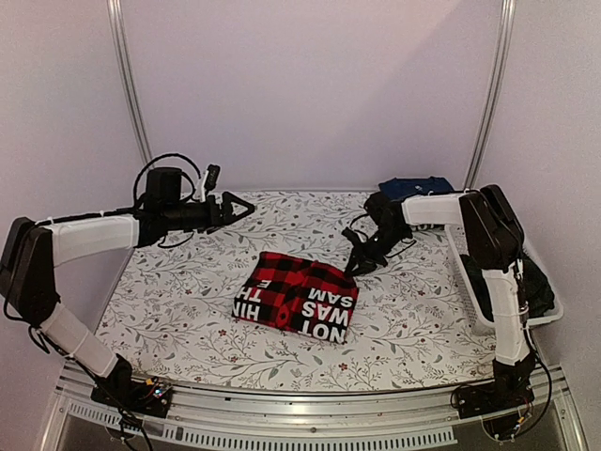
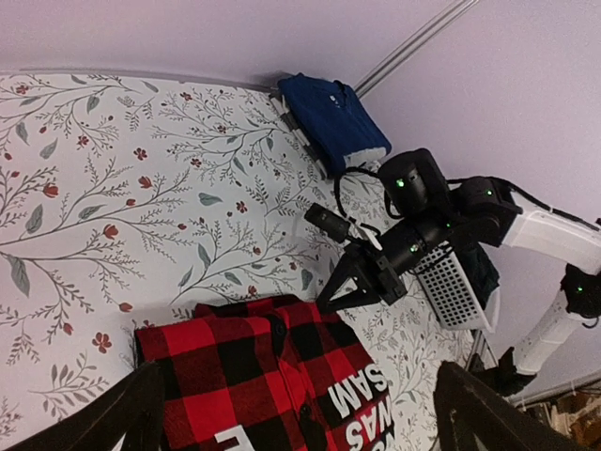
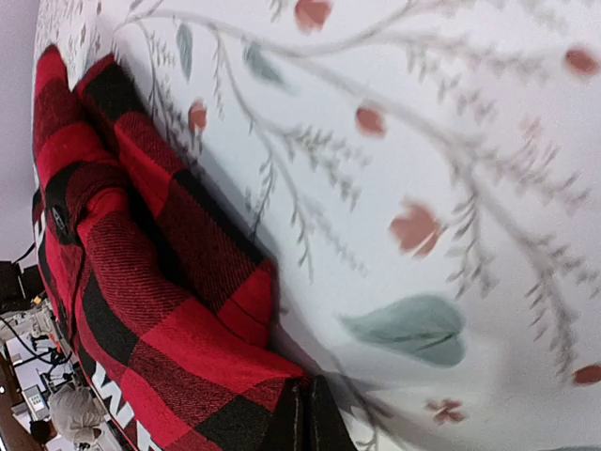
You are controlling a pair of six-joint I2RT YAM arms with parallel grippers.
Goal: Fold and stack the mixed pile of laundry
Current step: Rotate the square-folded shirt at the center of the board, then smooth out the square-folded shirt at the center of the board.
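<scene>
while the floral table cloth (image 1: 188, 319) bears the folded red-and-black checked flannel shirt (image 1: 296, 296) at its middle, the left arm (image 1: 89, 235) reaches rightward over the far left, left gripper (image 1: 242, 208) spread wide; the right arm (image 1: 432, 209) bends down, right gripper (image 1: 355, 268) pinched shut on the shirt's far right corner.

Top view: high, looking down over the table (image 1: 188, 319); left wrist: oblique, farther; right wrist: very close. All share the flannel shirt (image 1: 296, 296).
</scene>
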